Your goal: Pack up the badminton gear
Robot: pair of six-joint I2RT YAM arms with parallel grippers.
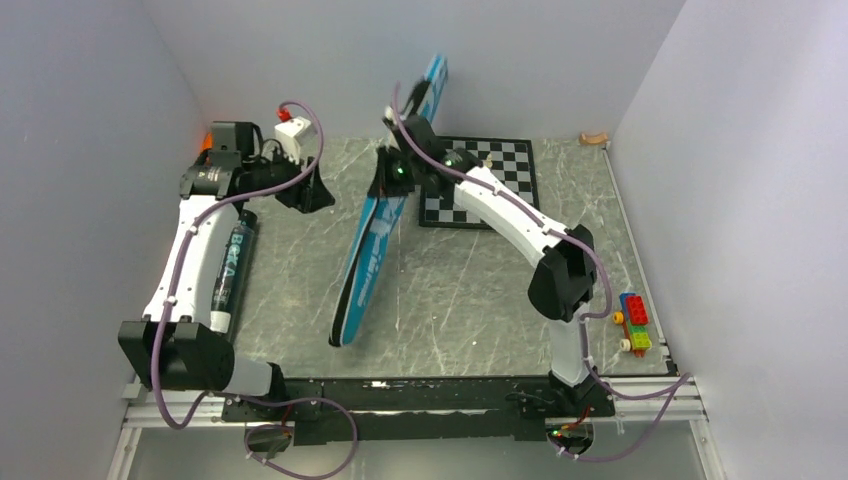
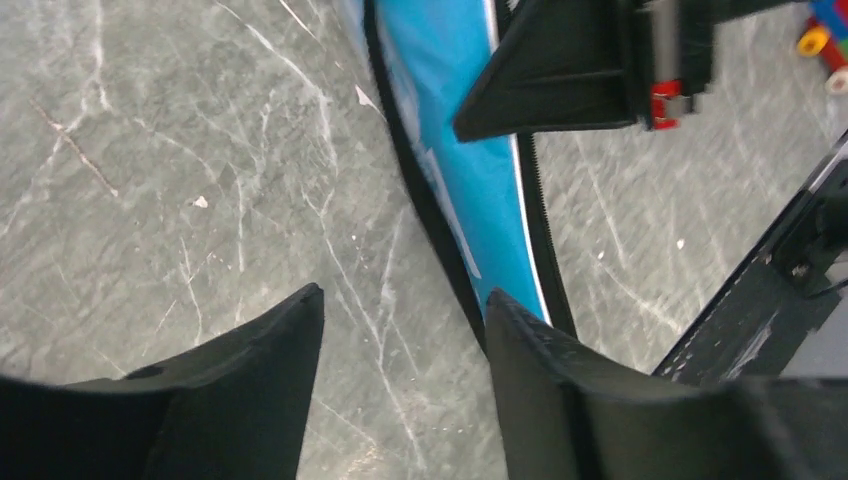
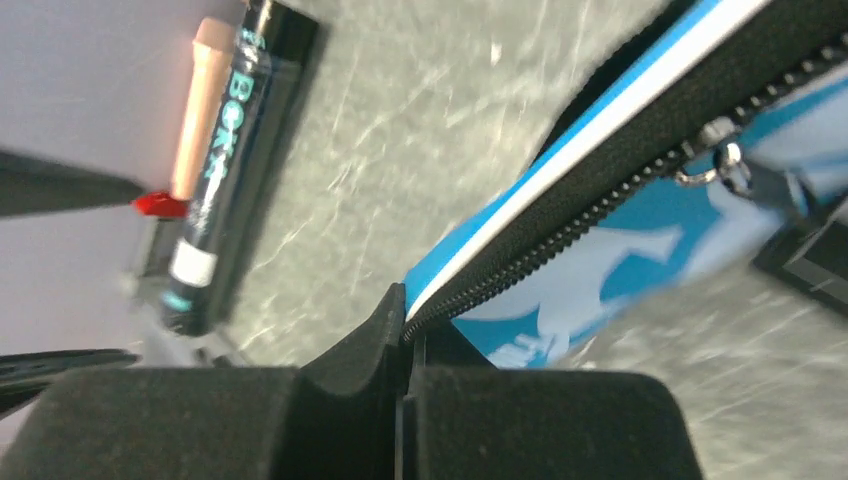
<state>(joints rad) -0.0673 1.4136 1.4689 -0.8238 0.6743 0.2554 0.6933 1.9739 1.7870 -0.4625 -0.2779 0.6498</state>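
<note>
The blue racket bag (image 1: pixel 372 245) stands on its long edge across the middle of the table, its far end raised toward the back wall. My right gripper (image 1: pixel 400 170) is shut on the bag's zipped edge (image 3: pixel 560 235) near its upper part, and the fingertips (image 3: pixel 405 300) pinch the zipper tape. The zipper pull (image 3: pixel 722 165) hangs further along. My left gripper (image 1: pixel 310 195) is open and empty, hovering left of the bag (image 2: pixel 455 160) above bare table (image 2: pixel 400 300). The long black tube (image 1: pixel 228 268) lies along the left wall. No rackets or shuttlecocks show.
A chessboard (image 1: pixel 485 180) lies behind the right arm. Coloured toy bricks (image 1: pixel 633 320) sit at the right edge. An orange item (image 1: pixel 207 140) is at the back left corner, and a small tan object (image 1: pixel 595 138) at the back right. Walls close three sides.
</note>
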